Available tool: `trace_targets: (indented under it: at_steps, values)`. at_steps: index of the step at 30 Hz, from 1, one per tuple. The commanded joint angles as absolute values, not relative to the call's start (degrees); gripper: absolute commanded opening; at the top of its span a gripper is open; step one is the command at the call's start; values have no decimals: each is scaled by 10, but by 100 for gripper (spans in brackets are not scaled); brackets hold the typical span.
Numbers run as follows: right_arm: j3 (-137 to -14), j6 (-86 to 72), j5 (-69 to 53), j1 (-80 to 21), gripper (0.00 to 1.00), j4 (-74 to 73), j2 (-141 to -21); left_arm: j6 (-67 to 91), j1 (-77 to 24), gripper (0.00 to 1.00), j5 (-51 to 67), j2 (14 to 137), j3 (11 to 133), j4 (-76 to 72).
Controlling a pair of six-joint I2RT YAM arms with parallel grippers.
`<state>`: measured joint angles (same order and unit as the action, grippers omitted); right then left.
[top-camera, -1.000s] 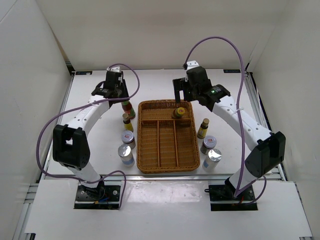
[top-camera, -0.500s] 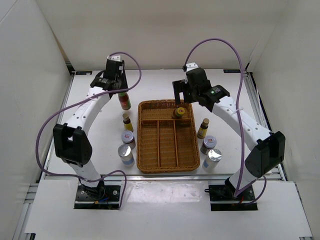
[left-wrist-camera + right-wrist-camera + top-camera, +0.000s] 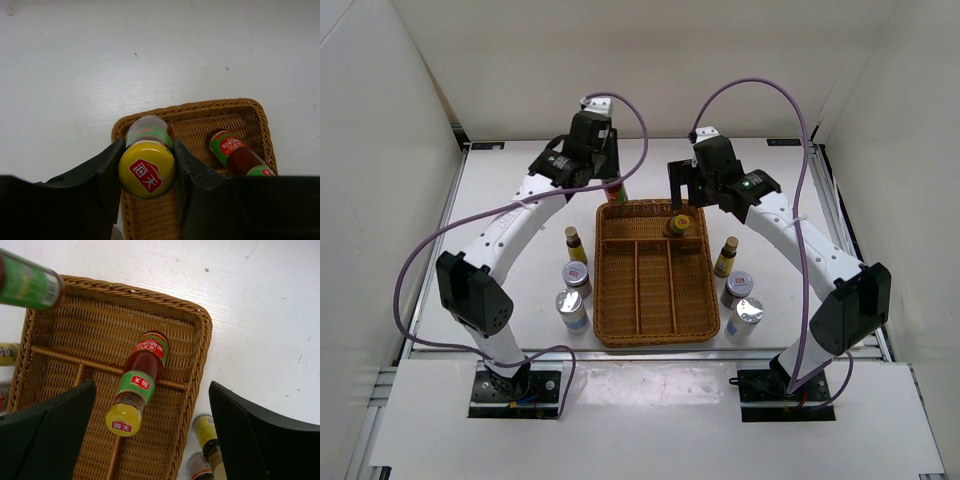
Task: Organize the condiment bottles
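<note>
Over the far-left corner of the wicker tray [image 3: 654, 290]: the left gripper [image 3: 147, 170] has swung in from the counter [image 3: 650, 170] at left, carrying a tall bottle [image 3: 149, 134].
It is clamped on the glossy yellow cap, the round glass body hanging above the woven rim. The second tall bottle [image 3: 142, 375] lies tilted across a divider [image 3: 75, 358], far right. The right gripper [image 3: 152, 385] is spread wide above it, holding nothing. Judged: one of eight dealt with. The small brown bottles [image 3: 572, 240] and silver-lidded jars [image 3: 577, 277] wait beside the tray.

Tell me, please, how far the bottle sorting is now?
Done: one tall bottle is in the tray's far compartment. In hand: the left gripper holds the second tall bottle above the tray's far left corner. Left: six bottles outside the tray, three on each side.
</note>
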<state>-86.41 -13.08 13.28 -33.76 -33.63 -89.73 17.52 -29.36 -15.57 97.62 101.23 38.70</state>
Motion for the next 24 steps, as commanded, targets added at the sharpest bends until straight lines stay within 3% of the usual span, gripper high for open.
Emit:
trace_targets:
  at_steps: [1,3,13,19,24]
  values:
    - [-864,-141,128,-335,95,-343,-870,192,-305,11,-153,986,1040,356]
    - [-859,-141,118,-335,91,-343,-863,199,-311,11,-159,994,1033,350]
    - [-843,-151,78,-335,85,-348,-863,215,-323,11,-195,1026,985,317]
    - [-832,-156,73,-335,81,-348,-870,231,-323,17,-221,1043,958,306]
    - [-821,-175,54,-335,78,-348,-875,248,-323,31,-232,1043,942,306]
